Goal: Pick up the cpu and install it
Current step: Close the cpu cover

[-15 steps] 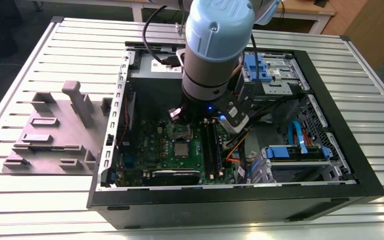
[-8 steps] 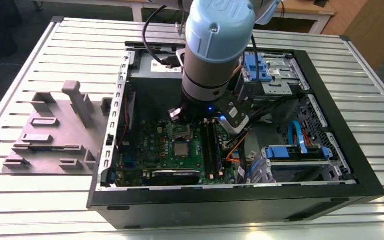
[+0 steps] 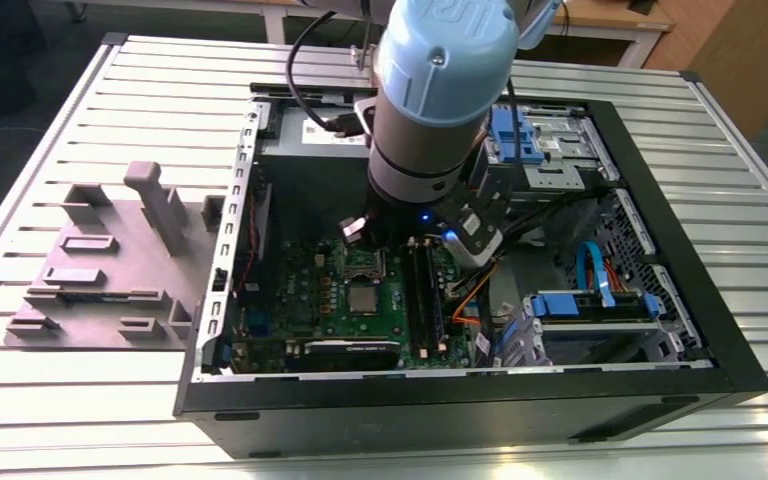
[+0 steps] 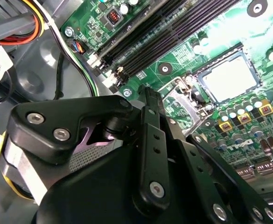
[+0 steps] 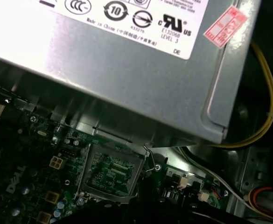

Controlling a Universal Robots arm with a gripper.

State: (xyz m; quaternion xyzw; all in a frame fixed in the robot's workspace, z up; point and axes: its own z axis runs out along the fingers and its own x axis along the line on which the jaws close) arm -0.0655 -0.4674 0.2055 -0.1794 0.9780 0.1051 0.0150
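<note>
The cpu [image 4: 229, 77] is a flat silvery square lying level in a dark-rimmed seat on the green motherboard [image 4: 183, 56]. In the exterior view the cpu [image 3: 357, 298] shows below the arm [image 3: 431, 100], which reaches down into the open computer case. My gripper [image 4: 148, 105], a black linkage, hangs over the board beside a shiny metal frame [image 4: 183, 100], a short way from the cpu and not touching it. A dark square socket with a metal frame [image 5: 110, 172] lies close under the grey box in the first wrist view.
A large grey metal box with a white label [image 5: 127, 70] overhangs the board's edge. Long black memory slots [image 4: 164, 32] run beside the cpu. Yellow, red and black cables [image 4: 29, 28] pass nearby. Blue drive bays [image 3: 531, 140] and the case walls [image 3: 464, 400] hem the space. A grey fixture [image 3: 104, 260] stands outside the case.
</note>
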